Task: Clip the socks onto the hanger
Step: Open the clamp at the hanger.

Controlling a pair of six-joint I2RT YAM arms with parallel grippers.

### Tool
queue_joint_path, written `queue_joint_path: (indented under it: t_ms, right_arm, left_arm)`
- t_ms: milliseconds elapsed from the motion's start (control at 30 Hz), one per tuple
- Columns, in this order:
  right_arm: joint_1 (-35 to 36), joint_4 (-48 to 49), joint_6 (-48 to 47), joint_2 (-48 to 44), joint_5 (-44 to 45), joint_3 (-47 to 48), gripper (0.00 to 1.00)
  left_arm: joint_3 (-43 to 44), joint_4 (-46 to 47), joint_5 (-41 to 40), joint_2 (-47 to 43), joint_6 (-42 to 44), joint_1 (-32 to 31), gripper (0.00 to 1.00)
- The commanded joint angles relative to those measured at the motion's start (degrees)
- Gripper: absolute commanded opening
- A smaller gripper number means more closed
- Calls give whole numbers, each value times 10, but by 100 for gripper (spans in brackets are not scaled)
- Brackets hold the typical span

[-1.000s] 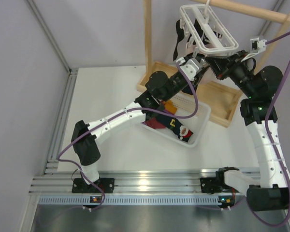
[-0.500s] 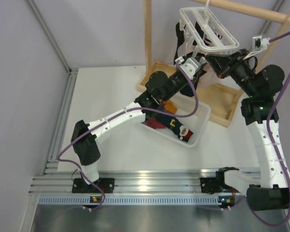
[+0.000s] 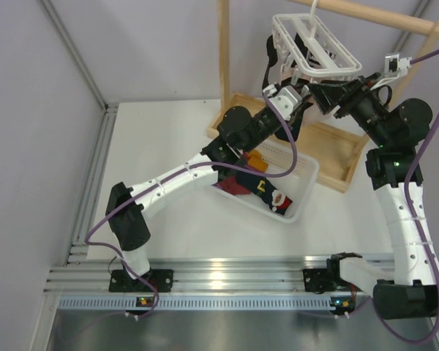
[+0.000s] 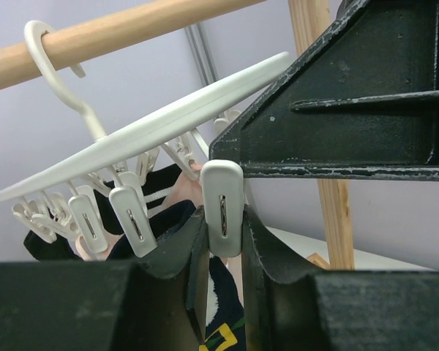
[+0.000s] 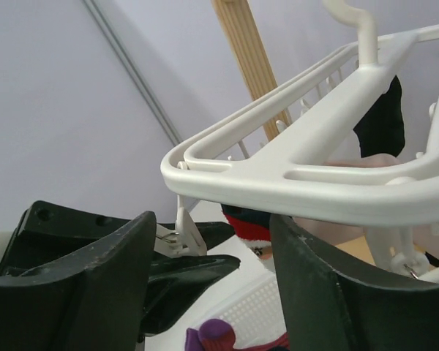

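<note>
Left pincer (image 4: 223,223) is clamped on a white peg (image 4: 222,197); right pincer (image 5: 214,219), apart, straddles the hanger (image 5: 314,175), probably steadying it.

The white table (image 3: 168,146) carries a white slotted basket (image 3: 302,191) at centre, the wooden rack's base (image 3: 335,159) far right, and aluminium rails (image 3: 227,279) along the near edge.

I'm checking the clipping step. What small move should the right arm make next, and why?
Probably close the right gripper on the peg to spread it. Its fingers stand open, the peg seems to sit in their gap under the hanger, and the left gripper shows a navy sock right beneath that peg.
</note>
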Motion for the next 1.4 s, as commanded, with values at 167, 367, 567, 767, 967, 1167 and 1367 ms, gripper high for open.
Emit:
queue_joint_path:
  t_ms: [167, 367, 567, 767, 967, 1167, 1367]
  right_arm:
    - [-19, 19, 19, -25, -23, 24, 72]
    - [-28, 33, 43, -20, -45, 28, 75]
    - [-28, 57, 68, -8, -82, 22, 78]
    - [-22, 37, 49, 7, -80, 28, 79]
    - [-3, 10, 9, 13, -54, 34, 70]
    - [5, 13, -1, 15, -46, 37, 45]
    - [6, -3, -8, 16, -24, 44, 12]
  left_arm:
    - [4, 5, 25, -27, -8, 1, 0]
    - [5, 0, 34, -26, -8, 1, 0]
    - [17, -18, 46, -22, -13, 1, 0]
    - [29, -29, 49, -18, -13, 1, 0]
    - [38, -36, 54, -14, -12, 1, 0]
    - [47, -45, 60, -8, -10, 1, 0]
    - [44, -56, 56, -13, -10, 1, 15]
